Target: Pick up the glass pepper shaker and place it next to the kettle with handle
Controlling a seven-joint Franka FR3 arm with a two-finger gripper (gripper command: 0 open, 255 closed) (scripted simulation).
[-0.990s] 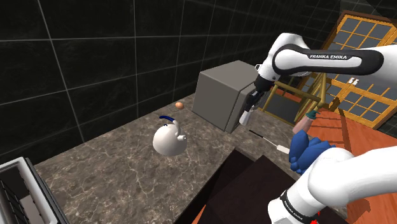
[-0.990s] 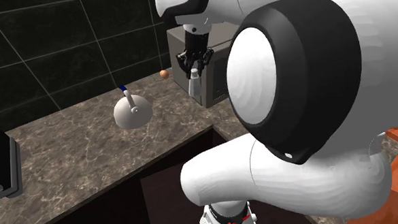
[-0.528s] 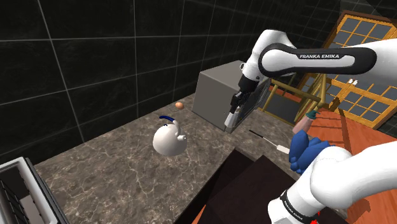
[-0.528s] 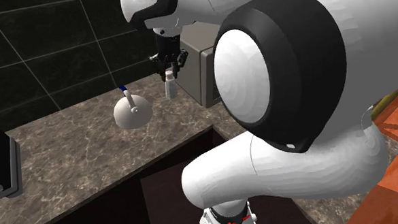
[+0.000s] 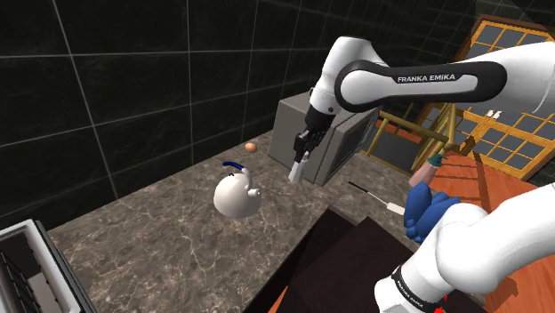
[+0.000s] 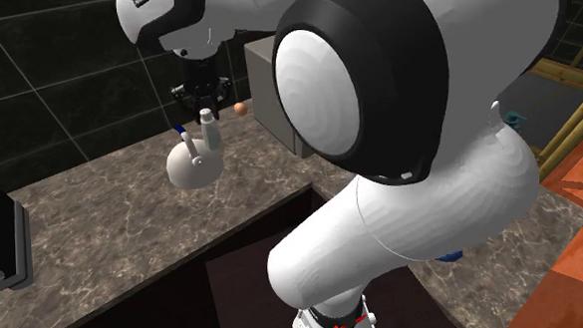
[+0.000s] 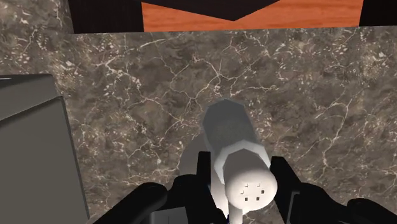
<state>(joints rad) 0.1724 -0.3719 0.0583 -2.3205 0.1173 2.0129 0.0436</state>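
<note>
My gripper (image 5: 302, 156) is shut on a pale grey pepper shaker (image 5: 298, 170) and holds it in the air above the dark marble counter (image 5: 160, 240). The shaker hangs just off the front corner of a grey box. In the wrist view the black fingers (image 7: 202, 167) clasp the shaker (image 7: 234, 141) on both sides, and its perforated cap faces the camera. The kettle (image 5: 236, 193) is round and white with a blue-tipped handle; it stands on the counter a short way towards the shoulder view's left of the shaker. In the second exterior view the shaker (image 6: 210, 131) hangs close above the kettle (image 6: 193, 167), under the gripper (image 6: 205, 109).
A grey box (image 5: 307, 132) stands at the back of the counter with a small orange ball (image 5: 252, 146) beside it. A toaster (image 5: 27, 267) sits at the shoulder view's lower left. A knife (image 5: 374, 196) and a blue object (image 5: 429, 215) lie near the stand.
The arm has swung towards the shoulder view's left, carrying the shaker from in front of the grey box to a spot near the kettle. The grip has stayed shut.
</note>
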